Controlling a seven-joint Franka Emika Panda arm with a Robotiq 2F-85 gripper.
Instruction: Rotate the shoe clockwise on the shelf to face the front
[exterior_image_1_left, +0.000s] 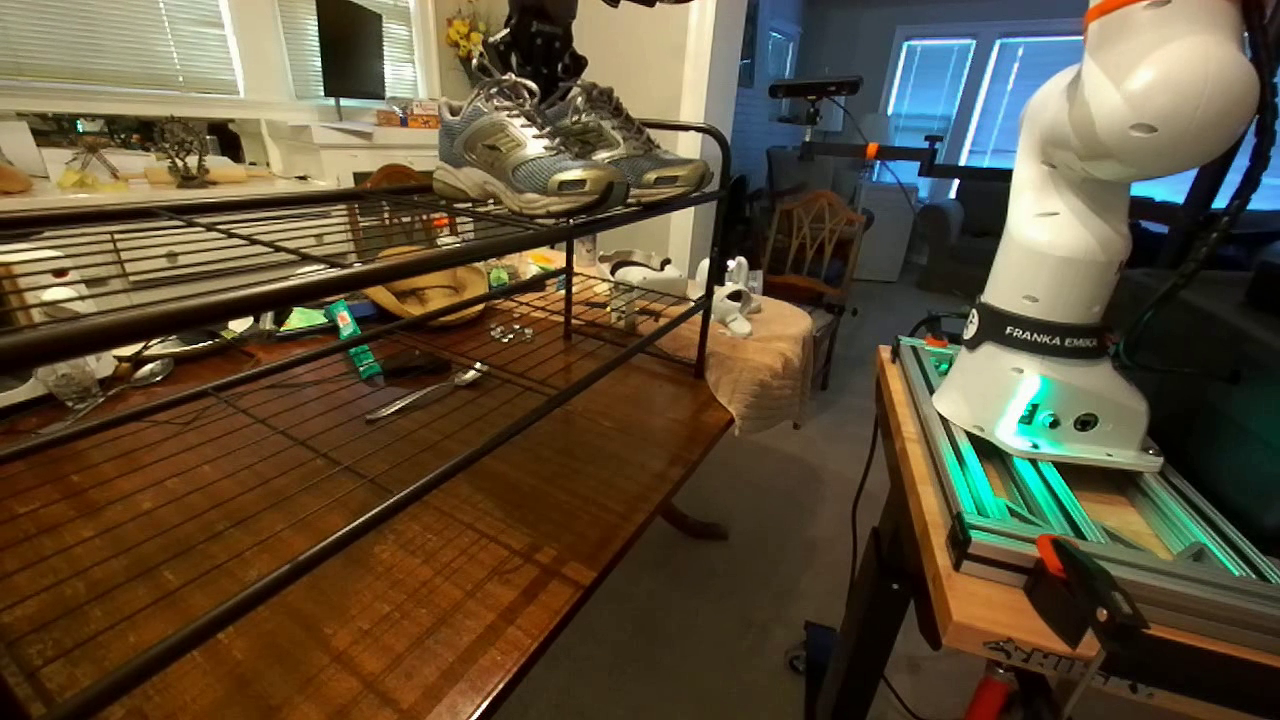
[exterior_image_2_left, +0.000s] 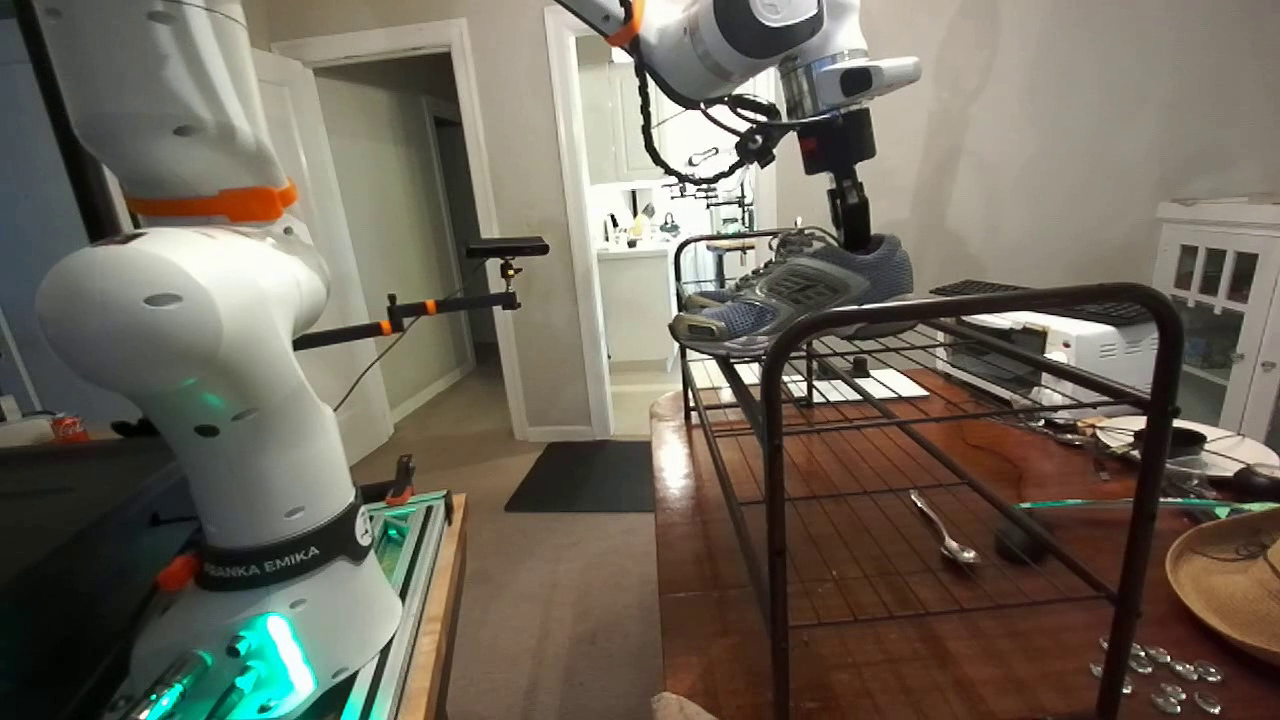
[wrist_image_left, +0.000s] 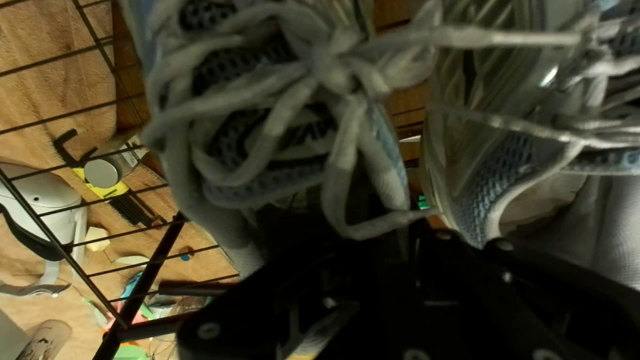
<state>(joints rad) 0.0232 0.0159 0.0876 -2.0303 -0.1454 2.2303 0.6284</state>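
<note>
The turning step looks to be in hand, and probably near its end. The shoe, judged to be the one meant because the end effector is at it, sits on the top tier of the shelf, which stands on the wooden table. Its toe points to the long side nearest the robot base, roughly in line with the second shoe just beside it. The end effector reaches down at the collar with its jaws drawn together, seemingly pinching the wall next to the second shoe, though the tips are hidden in dark. If that long side is the front, the next move calls for at most a slight clockwise correction, with the toe kept off its neighbour. Then the jaws should part and rise straight up, clear of the loose laces.
</note>
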